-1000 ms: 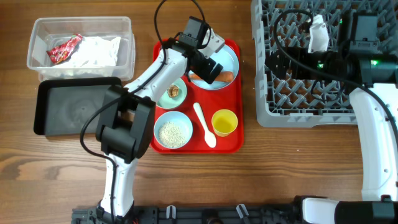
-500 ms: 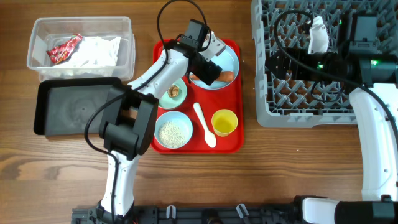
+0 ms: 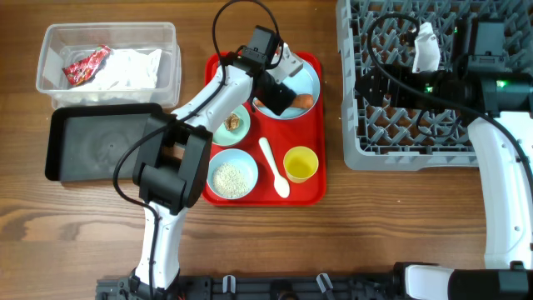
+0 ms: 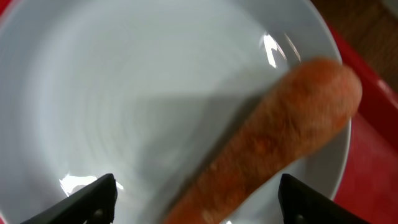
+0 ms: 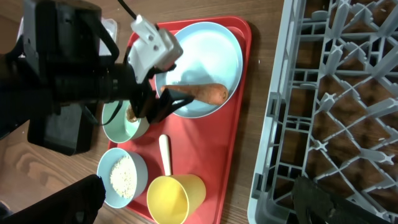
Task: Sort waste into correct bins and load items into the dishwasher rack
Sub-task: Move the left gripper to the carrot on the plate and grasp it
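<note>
Two waste pieces, the crumpled white paper napkin [image 3: 129,68] and small red printed wrapper [image 3: 86,65], lie in the clear rectangular plastic tub [image 3: 108,29] well apart from my left fingers [image 4: 93,199], spread apart astride the orange carrot-like piece [image 4: 273,137] on the round light-blue plate [image 4: 124,93], and, I judge, no dish is loaded yet.

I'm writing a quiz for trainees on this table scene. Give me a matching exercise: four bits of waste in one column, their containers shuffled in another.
1. orange carrot-like food piece
2. small red printed snack wrapper
3. white rice grains
4. small brown food lump

A. pale-green small bowl
B. clear rectangular plastic tub
C. round light-blue plate
D. light-blue bowl

Pairs: 1-C, 2-B, 3-D, 4-A.
</note>
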